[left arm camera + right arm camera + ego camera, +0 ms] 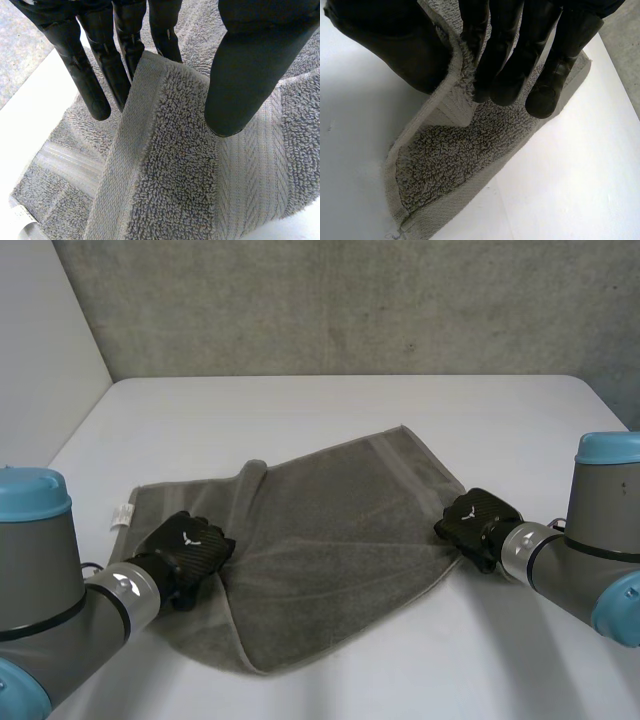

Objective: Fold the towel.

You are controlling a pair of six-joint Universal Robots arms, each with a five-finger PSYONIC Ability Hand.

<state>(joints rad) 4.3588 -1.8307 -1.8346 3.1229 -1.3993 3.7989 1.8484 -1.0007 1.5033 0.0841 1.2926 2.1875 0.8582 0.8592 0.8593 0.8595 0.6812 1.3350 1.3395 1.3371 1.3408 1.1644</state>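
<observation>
I note a white surface [330, 410], bounded at the back by a grey concrete wall [350, 300] and on the left by a white panel [40, 350]. The grey towel [330, 540] lies askew on the middle of the surface, partly doubled over, with a white label [122, 515] at its left corner. The left hand [188, 550] is part open around a raised fold near the towel's left edge. The right hand [478, 523] grips the lifted right edge. Both arms flank the cloth.
</observation>
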